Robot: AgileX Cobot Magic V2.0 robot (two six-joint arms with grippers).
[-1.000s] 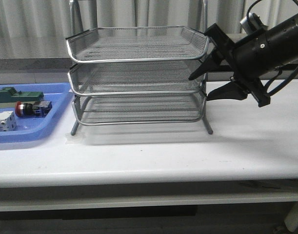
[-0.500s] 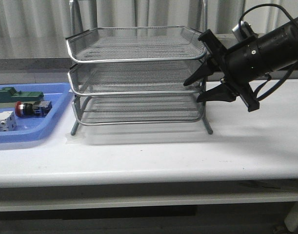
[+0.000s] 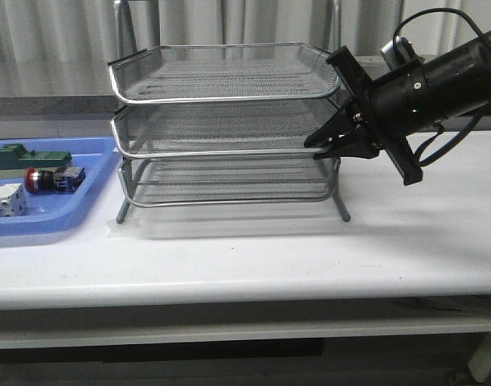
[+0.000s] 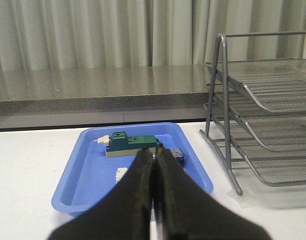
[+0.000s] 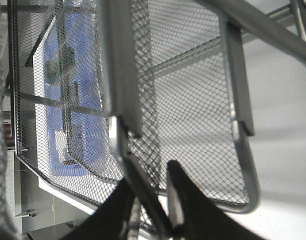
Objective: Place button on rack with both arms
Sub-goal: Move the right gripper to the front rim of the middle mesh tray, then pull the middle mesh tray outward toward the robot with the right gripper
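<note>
The button (image 3: 44,178), with its red head, lies in the blue bin at the left. In the left wrist view only its blue rear block (image 4: 178,156) shows beside the fingers. The silver three-tier rack (image 3: 221,96) stands mid-table and also shows in the left wrist view (image 4: 258,100). My right gripper (image 3: 313,149) is closed on the right front corner of the middle tray's rim. In the right wrist view that rim (image 5: 123,150) runs between the fingers of the right gripper (image 5: 150,200). My left gripper (image 4: 153,152) is shut and empty, hovering in front of the bin; it is out of the front view.
The blue bin (image 3: 92,201) sits at the table's left edge, also seen in the left wrist view (image 4: 82,190). It holds a green block (image 3: 36,157) and a white block (image 3: 6,203). A grey ledge and curtains lie behind the table.
My right gripper moved left to the rack's right front corner, and its open fingers closed onto the middle tray's rim. The button has not moved.
</note>
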